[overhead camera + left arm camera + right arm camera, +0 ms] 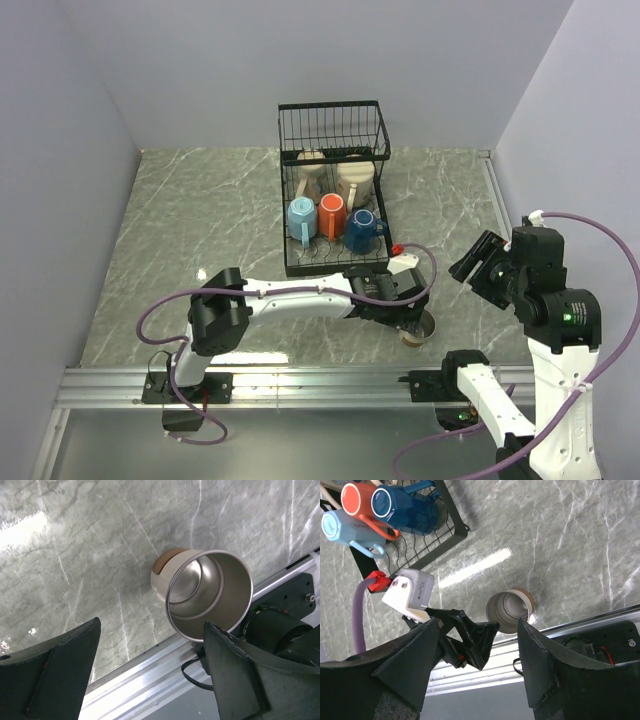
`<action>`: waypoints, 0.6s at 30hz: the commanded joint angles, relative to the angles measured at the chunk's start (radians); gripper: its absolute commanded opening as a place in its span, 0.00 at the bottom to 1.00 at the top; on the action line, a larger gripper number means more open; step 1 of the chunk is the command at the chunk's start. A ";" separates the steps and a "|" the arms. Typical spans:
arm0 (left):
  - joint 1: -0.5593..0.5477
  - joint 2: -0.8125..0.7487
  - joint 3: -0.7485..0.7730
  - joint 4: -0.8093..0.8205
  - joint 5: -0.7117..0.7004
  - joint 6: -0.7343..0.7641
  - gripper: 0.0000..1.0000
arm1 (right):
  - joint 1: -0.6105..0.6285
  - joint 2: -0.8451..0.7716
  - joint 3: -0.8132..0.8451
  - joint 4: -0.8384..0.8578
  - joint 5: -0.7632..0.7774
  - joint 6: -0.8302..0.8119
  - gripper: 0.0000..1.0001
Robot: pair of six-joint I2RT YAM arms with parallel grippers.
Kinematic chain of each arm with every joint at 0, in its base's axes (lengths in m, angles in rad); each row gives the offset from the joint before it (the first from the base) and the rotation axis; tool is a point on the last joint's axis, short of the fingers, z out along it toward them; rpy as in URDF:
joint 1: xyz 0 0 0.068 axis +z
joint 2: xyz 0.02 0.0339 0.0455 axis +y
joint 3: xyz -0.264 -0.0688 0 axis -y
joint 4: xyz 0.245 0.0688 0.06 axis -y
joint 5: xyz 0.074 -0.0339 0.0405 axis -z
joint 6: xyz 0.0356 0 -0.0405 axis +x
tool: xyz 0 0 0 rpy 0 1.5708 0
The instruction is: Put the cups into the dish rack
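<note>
The small steel cup (421,329) stands upright on the table near the front rail. It also shows in the left wrist view (210,595) and the right wrist view (510,611). My left gripper (405,322) (150,630) is open just beside it, its right finger close to the cup's rim, holding nothing. My right gripper (478,266) (476,625) is open and empty, raised to the right of the cup. The black wire dish rack (335,262) holds the light blue (301,217), orange (331,215) and dark blue (361,230) mugs in front, two cream mugs (358,180) behind.
An aluminium rail (300,385) runs along the table's near edge, just in front of the steel cup. The right arm's base (470,385) sits on it. Walls close in the table at left, back and right. The rack's front corner (451,510) is near my left arm.
</note>
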 commanded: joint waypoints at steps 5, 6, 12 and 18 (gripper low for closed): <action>0.020 0.014 0.041 0.037 0.023 0.008 0.79 | -0.002 0.017 0.007 -0.024 0.016 -0.029 0.71; 0.022 0.026 0.047 0.034 0.034 0.011 0.76 | -0.004 0.019 0.007 -0.021 0.018 -0.029 0.71; 0.025 0.102 0.081 0.048 0.069 0.025 0.57 | -0.004 0.039 0.024 -0.030 0.018 -0.046 0.71; 0.043 0.117 0.055 0.091 0.115 0.013 0.33 | -0.004 0.045 0.026 -0.032 0.041 -0.059 0.71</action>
